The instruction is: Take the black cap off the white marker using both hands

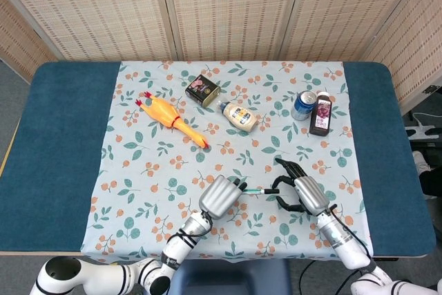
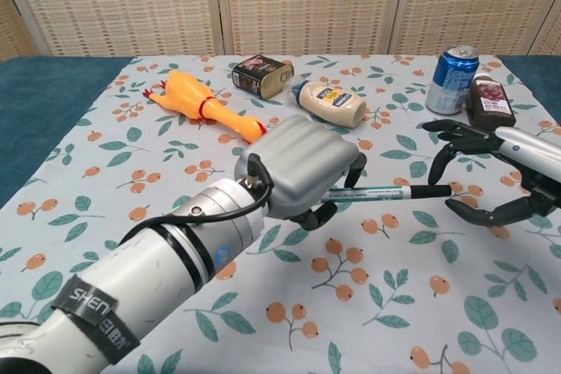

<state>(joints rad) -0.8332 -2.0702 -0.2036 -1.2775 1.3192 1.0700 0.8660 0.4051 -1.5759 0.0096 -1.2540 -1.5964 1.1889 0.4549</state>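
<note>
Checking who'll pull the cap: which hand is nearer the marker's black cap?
Right. The right hand has open fingers around the black cap; the left hand grips the marker's other end.

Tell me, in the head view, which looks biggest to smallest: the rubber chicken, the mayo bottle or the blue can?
1. Rubber chicken, clearly the longest.
2. Mayo bottle.
3. Blue can, though it looks close to the mayo bottle, so those two are unsure.

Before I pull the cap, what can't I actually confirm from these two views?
- Left hand grip on the white marker: both views show the back of the hand, which hides the contact.
- Right hand on the black cap: chest view shows fingers spread around it; contact unclear.
- Head view: marker too small to show the cap seam.
</note>
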